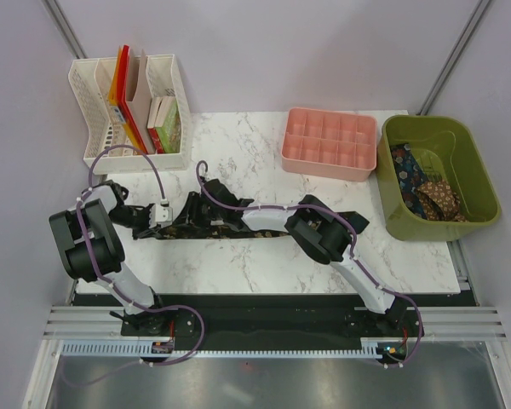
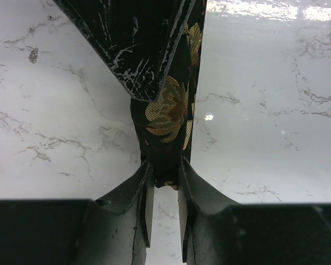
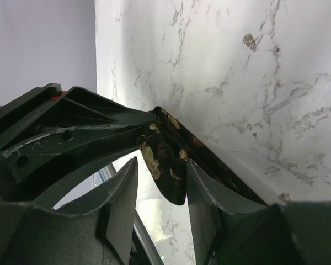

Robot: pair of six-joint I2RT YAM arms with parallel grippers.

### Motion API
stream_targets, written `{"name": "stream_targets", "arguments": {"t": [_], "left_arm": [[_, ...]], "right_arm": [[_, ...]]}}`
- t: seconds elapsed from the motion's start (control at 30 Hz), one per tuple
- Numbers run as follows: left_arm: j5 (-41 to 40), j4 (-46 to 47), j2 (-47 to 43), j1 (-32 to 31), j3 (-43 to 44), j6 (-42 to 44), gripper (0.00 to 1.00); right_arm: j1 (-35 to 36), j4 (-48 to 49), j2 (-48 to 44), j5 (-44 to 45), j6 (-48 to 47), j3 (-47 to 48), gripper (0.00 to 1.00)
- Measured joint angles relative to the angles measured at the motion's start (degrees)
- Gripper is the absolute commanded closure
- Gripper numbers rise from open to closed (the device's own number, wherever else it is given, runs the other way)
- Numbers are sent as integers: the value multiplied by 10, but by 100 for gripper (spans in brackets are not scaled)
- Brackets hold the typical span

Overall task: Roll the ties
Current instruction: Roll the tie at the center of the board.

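Note:
A dark tie (image 1: 180,230) with gold-brown flowers lies stretched left to right across the marble table (image 1: 238,153). My left gripper (image 1: 169,213) is near its left end. In the left wrist view the left gripper (image 2: 164,164) is shut on the tie (image 2: 168,110), which is pinched between both fingertips. My right gripper (image 1: 204,209) is just right of the left one. In the right wrist view the right gripper (image 3: 163,163) stands open around a folded bulge of the tie (image 3: 165,160). The cloth touches its right finger (image 3: 201,199) only. More ties (image 1: 426,192) lie in the green bin.
The green bin (image 1: 477,170) stands at the right edge of the table. A pink compartment tray (image 1: 330,143) sits at the back, left of the bin. A white organizer (image 1: 132,111) with books stands at the back left.

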Motion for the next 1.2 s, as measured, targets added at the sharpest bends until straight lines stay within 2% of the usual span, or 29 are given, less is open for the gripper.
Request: {"name": "stream_targets", "arguments": {"t": [0.1, 0.23, 0.43, 0.67, 0.9, 1.2], "left_arm": [[0, 0, 0, 0, 0, 0, 73], [0, 0, 0, 0, 0, 0, 72], [2, 0, -2, 0, 0, -2, 70], [18, -22, -30, -4, 16, -5, 67], [37, -53, -53, -14, 26, -5, 70], [56, -55, -53, -68, 26, -45, 71]], "right_arm": [[2, -2, 0, 1, 3, -2, 60], [4, -2, 0, 3, 6, -2, 82], [5, -16, 1, 9, 9, -3, 100], [4, -35, 1, 20, 1, -3, 100], [4, -41, 1, 23, -4, -3, 100], [3, -49, 5, 23, -7, -3, 100]]}}
